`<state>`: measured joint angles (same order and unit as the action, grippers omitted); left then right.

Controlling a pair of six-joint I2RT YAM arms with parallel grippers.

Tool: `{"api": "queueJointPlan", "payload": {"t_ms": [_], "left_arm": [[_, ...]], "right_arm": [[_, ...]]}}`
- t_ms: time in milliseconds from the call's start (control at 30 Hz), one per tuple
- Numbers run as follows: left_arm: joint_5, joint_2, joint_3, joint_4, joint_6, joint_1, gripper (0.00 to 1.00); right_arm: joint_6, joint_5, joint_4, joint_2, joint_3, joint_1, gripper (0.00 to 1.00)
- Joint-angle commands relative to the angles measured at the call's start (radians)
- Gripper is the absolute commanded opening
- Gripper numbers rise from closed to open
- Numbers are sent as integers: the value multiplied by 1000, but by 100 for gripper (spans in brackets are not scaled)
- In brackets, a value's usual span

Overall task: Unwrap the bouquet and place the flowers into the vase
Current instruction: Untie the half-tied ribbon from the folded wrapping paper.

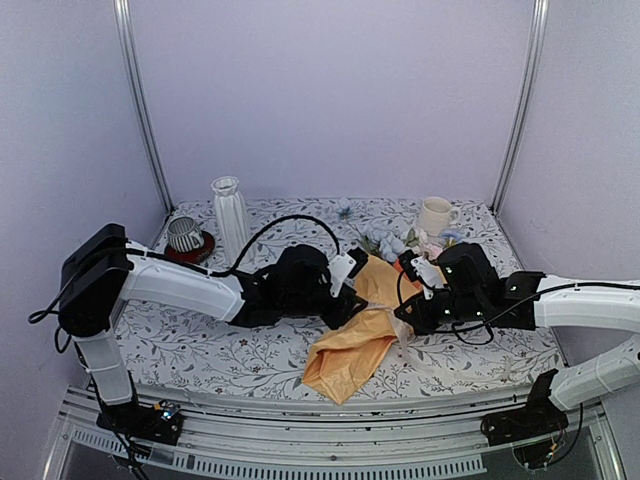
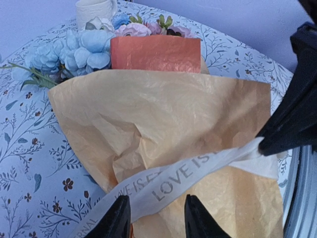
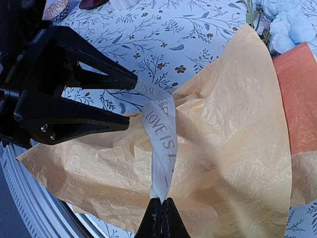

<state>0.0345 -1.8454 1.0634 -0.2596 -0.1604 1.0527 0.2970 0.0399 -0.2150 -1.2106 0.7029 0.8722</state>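
Locate the bouquet (image 1: 352, 340) at the middle of the bench (image 1: 180, 345), lying on its side, with the narrow end of the yellow-orange paper toward the near edge and the open end toward the far right. Note the flowers (image 1: 385, 240) still wrapped, pale blue and pink blooms spilling from the open end near the cream mug (image 1: 433, 215). Observe the orange inner paper (image 2: 156, 52) showing at the mouth of the wrap.

Trace the whitish ribbon (image 3: 161, 144), printed "LOVE IS", running across the paper. See the right gripper (image 3: 161, 214) at the right of the bouquet, pressed together and pinching the ribbon. See the left gripper (image 2: 157, 215) at the left of the bouquet, spread, with one finger on each side of the ribbon strand and not clamped on it. Cannot tell whether either finger touches the strand.

Find the vase (image 1: 230, 215) upright at the far left of the bench, well apart from the bouquet. Note the striped cup (image 1: 185, 233) on its red saucer (image 1: 203, 252) just left of the vase.
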Motion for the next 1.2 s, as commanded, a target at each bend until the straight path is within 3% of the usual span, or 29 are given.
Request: {"api": "queueJointPlan", "payload": {"t_ms": [0,667,933,1167], "left_arm": [[-11,-37,60,31,19,14,38],[-25,-172,185,150,51,16,43],[78,-71,120,94,1,14,10],[134,-64,111,122,-40,10,5]], "right_arm": [[-6,14,31,-3,-16,7,4],[-8,25,53,-6,-21,7,4],[8,4,24,-6,-38,7,4],[54,-14,5,65,-108,7,4]]}}
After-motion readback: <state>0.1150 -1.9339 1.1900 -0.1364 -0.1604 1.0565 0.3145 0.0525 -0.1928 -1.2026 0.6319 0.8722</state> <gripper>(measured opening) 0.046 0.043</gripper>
